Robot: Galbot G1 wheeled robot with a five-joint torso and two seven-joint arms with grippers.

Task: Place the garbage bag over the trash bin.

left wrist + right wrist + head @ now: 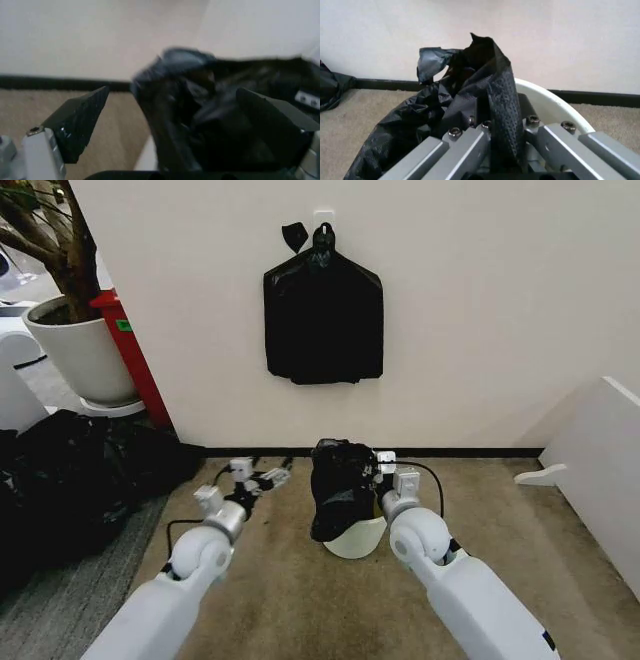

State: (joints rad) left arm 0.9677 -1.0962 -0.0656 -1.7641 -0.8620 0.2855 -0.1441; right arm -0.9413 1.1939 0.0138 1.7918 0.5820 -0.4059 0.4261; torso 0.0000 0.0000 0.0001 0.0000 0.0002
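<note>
Carpet ran to a cream wall where a flat bundle of black bags [323,315] hung at twelve o'clock. At nine o'clock of the trash bin [356,538], the left gripper [262,476] stood wide, empty. The garbage bag [341,488] sat bunched over the bin's top. At three o'clock, the right gripper [492,112] pinched the film; a tug could probably tip the light bin. The right wrist view showed that pinch and bare rim.
</note>
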